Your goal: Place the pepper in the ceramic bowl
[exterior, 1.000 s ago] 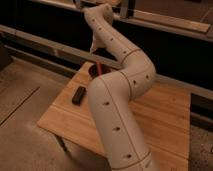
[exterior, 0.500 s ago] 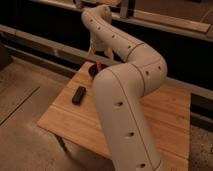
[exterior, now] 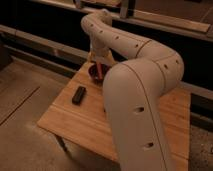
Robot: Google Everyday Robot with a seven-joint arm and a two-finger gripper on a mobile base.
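Forearm casing of the white robot arm [exterior: 142, 115] fills the near right of the camera view, bulky and rounded, with small dark holes along its side. It hides much of the light wooden slatted table [exterior: 80, 122] beneath it. On the bare left part of that tabletop lies a black rectangular block [exterior: 79, 94], flat on the wood and well apart from the other items.

Beyond the block, toward the far edge of the table, the arm bends back over itself and descends to the gripper [exterior: 99, 64], which hangs directly above a small round dark brownish-black ceramic bowl [exterior: 93, 74]. Only part of the bowl's rim shows beside the arm. A slender red chili pepper [exterior: 99, 69] is visible at the gripper, slanting down over or into the bowl; whether it touches the bowl cannot be told. The gripper is open, not clamped on the pepper.

Behind the table runs a dark wall with a pale horizontal ledge [exterior: 45, 45].
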